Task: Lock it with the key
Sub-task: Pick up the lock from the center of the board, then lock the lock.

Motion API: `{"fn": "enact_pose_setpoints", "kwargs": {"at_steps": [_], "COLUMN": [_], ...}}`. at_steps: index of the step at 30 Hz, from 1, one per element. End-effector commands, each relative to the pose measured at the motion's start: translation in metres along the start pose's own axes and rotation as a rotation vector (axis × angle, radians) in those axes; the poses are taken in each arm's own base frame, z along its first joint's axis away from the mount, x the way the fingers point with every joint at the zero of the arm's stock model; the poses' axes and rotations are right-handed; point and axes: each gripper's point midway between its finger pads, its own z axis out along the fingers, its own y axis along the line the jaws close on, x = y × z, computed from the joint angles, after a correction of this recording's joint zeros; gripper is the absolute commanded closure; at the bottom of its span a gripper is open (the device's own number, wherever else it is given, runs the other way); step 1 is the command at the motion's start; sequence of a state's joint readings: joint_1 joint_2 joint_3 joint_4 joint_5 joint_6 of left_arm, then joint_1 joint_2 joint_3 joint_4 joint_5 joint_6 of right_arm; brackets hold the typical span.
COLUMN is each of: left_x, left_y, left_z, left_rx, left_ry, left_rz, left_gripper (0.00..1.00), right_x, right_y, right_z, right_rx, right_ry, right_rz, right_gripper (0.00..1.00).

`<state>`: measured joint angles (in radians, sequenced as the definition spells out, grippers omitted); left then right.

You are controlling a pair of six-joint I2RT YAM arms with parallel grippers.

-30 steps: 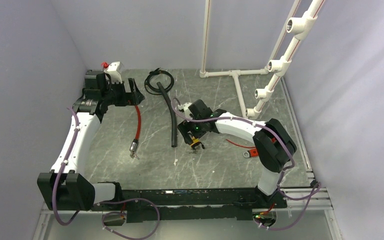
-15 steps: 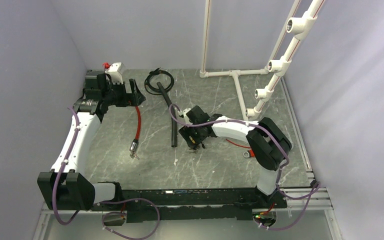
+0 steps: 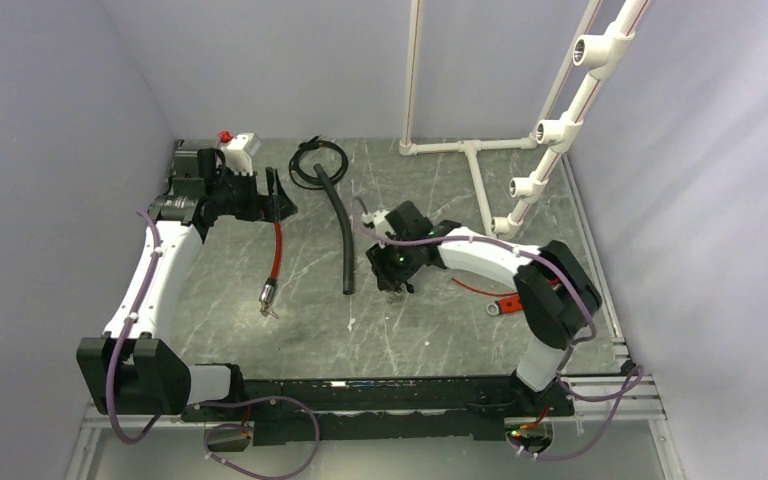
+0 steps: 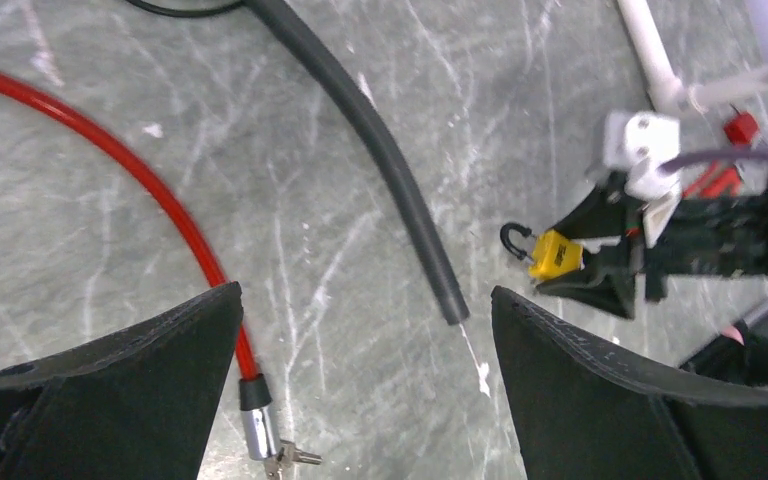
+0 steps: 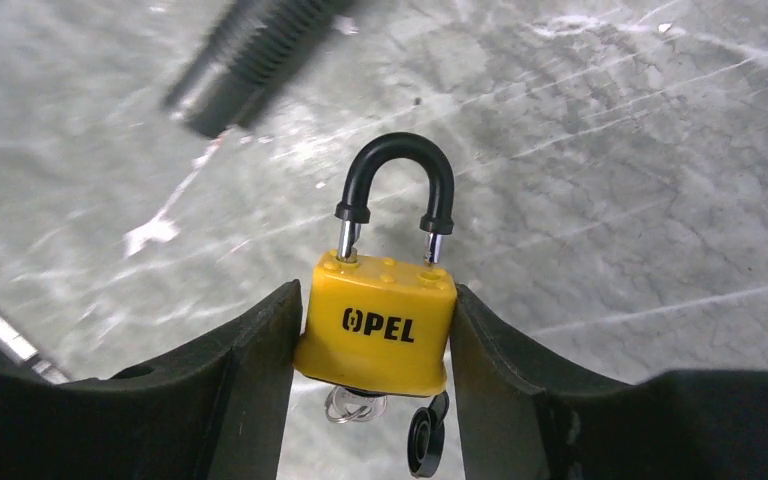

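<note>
Your left hand [image 4: 362, 295] is hovering at the back left of the bench [image 4: 310, 60], fully spread and holding nothing. The red cable [image 4: 160, 200] and the hose [image 4: 390, 160] are lying below it. At centre, your right hand [image 5: 375, 290] is gripping the padlock [image 5: 380, 325], fingers [image 5: 260, 360] half-spread and pressing on both sides of its body. The shackle [image 5: 395, 165] is pointing away and appears raised. The key [image 5: 425, 438] is sitting in the underside. You are securing the padlock. The next move probably calls for bringing the left hand across to press the shackle home and turn the key.
</note>
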<state>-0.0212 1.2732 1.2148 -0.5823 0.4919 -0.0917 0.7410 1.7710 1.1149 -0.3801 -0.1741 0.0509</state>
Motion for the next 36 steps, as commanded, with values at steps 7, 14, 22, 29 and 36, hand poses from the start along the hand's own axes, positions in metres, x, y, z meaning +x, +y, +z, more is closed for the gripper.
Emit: {"fn": "enact_pose_setpoints", "kwargs": {"at_steps": [7, 14, 22, 29, 36], "left_x": [0.009, 0.064, 0.121, 0.122, 0.137], "left_y": [-0.061, -0.105, -0.160, -0.190, -0.218], "left_z": [-0.023, -0.054, -0.065, -0.046, -0.036], "left_rx": [0.385, 0.652, 0.809, 0.825, 0.888], "left_ry": [-0.016, 0.029, -0.013, -0.091, -0.089], "left_rz": [0.251, 0.531, 1.020, 1.192, 1.249], "left_gripper": [0.00, 0.07, 0.21, 0.31, 0.39], "right_x": [-0.040, -0.020, -0.004, -0.005, -0.009], "right_y": [0.081, 0.109, 0.125, 0.130, 0.131], "right_z": [-0.125, -0.152, -0.167, -0.169, -0.173], "right_rx": [-0.554, -0.764, -0.928, -0.979, -0.981], "right_ry": [-0.228, -0.219, -0.188, -0.175, -0.191], "right_rz": [-0.124, -0.201, -0.240, -0.225, -0.223], "right_gripper": [0.88, 0.93, 0.96, 0.98, 0.98]}}
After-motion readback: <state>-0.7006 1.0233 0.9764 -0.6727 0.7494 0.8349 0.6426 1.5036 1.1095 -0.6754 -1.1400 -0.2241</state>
